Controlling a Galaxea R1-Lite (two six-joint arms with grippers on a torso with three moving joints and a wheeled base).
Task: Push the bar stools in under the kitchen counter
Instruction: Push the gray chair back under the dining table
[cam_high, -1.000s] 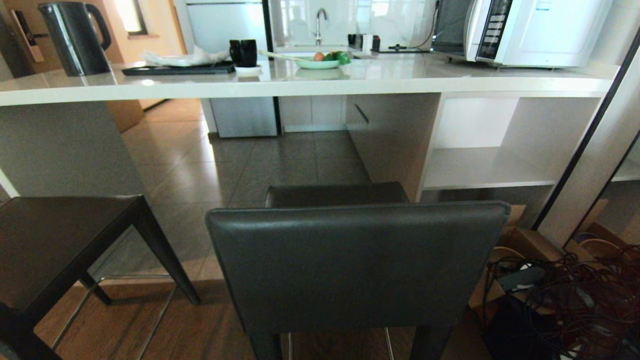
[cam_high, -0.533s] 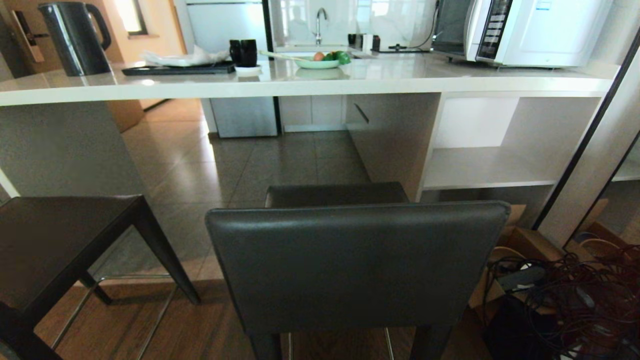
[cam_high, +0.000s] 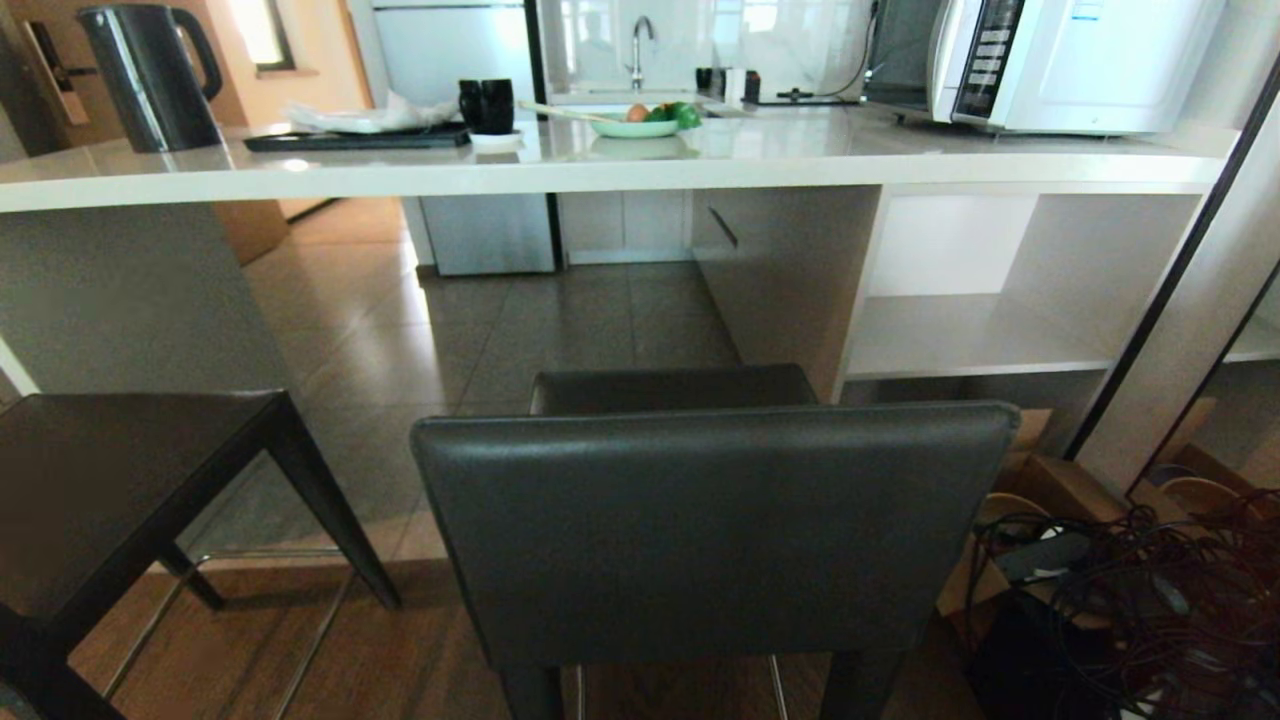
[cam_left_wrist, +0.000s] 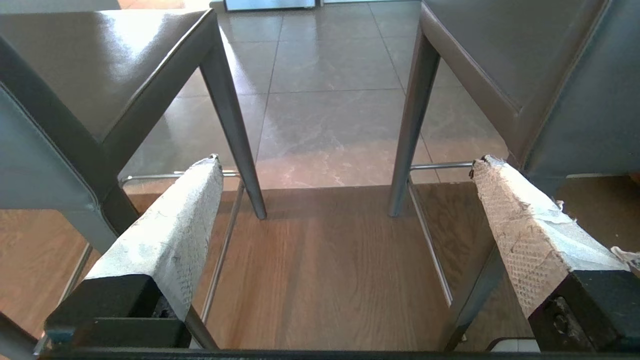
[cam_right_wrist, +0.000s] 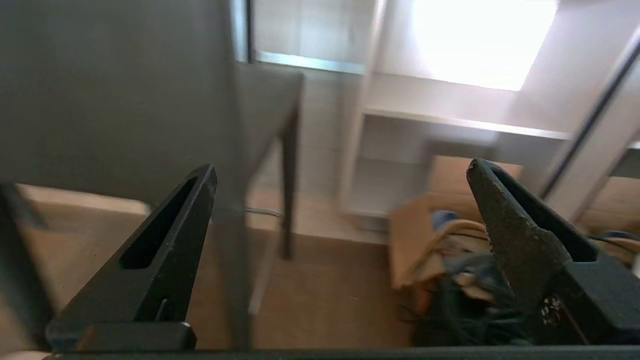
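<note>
Two bar stools, both pulled out from the kitchen counter (cam_high: 600, 170), which runs across the upper part of the head view w/ its thick pale edge. The nearer stool (cam_high: 715, 530) sits center-bottom of the frame, its grey backrest facing the camera and a strip of seat showing above it, short of the counter edge. The second stool (cam_high: 120, 480) is at lower left, only seat and legs showing, chrome footrest bar below it, also not under the counter.

Neither arm shows in the head view. Left gripper (cam_left_wrist: 345, 162) is spread wide, nothing between the taped fingers (cam_left_wrist: 170, 225), aimed at the gap between the two stools over the wood floor; the left stool's seat is at upper left of that view, the other stool's at upper right. Right gripper (cam_right_wrist: 340, 172) also wide open and empty, black fingers (cam_right_wrist: 165, 250) apart, w/ the nearer stool's backrest filling the left side of that view and the white shelving (cam_right_wrist: 440, 125) at upper right. That view is blurry.

On the counter: black kettle (cam_high: 150, 75) at upper left, plate of fruit (cam_high: 645, 120) mid, microwave (cam_high: 1040, 60) upper right. Tangle of cables (cam_high: 1150, 590) on the floor at lower right.
</note>
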